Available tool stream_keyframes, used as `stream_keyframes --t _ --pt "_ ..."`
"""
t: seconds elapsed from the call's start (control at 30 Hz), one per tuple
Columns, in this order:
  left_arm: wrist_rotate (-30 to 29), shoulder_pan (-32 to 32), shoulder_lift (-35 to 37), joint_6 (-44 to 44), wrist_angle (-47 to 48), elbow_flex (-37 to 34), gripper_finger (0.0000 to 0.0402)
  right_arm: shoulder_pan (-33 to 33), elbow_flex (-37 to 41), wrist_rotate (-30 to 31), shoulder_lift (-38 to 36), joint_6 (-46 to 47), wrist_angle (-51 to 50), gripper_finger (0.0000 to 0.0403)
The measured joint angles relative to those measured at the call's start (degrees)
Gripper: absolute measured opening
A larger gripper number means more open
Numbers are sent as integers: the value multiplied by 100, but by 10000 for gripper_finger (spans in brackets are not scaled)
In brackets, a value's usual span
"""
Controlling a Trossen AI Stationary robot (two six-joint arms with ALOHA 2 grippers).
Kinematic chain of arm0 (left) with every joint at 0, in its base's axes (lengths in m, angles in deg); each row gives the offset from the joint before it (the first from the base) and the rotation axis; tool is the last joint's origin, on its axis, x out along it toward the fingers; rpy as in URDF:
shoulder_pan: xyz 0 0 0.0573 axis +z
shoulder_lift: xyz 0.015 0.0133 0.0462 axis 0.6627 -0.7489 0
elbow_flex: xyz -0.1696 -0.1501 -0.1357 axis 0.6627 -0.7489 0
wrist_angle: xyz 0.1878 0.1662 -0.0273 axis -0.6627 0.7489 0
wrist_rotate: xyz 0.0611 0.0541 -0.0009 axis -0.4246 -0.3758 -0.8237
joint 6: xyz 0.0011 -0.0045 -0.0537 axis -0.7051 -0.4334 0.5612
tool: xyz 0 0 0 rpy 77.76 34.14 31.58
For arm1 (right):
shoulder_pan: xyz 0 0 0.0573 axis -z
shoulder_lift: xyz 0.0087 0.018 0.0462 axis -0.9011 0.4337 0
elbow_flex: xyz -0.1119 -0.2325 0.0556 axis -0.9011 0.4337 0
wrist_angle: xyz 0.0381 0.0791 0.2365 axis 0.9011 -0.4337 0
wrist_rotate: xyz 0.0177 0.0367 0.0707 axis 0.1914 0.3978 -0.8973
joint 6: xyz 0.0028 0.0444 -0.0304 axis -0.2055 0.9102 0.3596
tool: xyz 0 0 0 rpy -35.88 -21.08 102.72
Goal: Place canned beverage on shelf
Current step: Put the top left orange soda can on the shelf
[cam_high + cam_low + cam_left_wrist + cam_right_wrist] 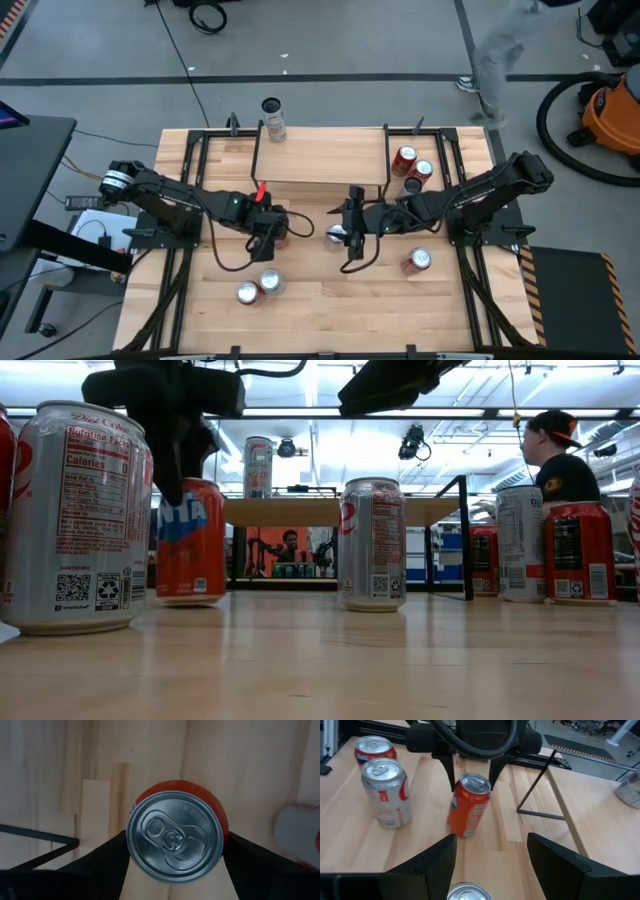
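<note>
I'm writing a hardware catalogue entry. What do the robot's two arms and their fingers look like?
Both arms are black and jointed, with black cables looping off the wrists. The left arm has a small red part near its wrist and a silver-and-black round joint at its base end. The right arm is plain black. Both grippers have broad, wedge-shaped black fingers.

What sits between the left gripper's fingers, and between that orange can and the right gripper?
The left gripper straddles the orange can. Between that can and the right gripper, the right wrist view shows a silver can standing on the tabletop.
</note>
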Motion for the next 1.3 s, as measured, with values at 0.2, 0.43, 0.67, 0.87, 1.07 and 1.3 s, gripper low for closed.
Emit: stream_keyframes --t 0.2,0.43,0.67,0.87,1.07,1.3 --pt "41 114 -7 -39 65 420 282 -33 0 302 -23 -193 -71 252" --pt "156 453 -7 -24 479 1263 282 -12 0 538 -311 243 -736 252" --pt "191 662 -284 -96 1249 2378 282 -165 -2 650 -578 853 -1611 252" --pt "174 1094 -910 -719 1951 3576 282 -100 60 651 -584 770 -1624 252" --pt "168 1566 -1393 -1334 2456 4669 282 -68 187 709 -672 760 -1609 252" --pt "126 2255 -1755 -1944 2614 5332 282 -126 449 1004 -1118 878 -1613 252"
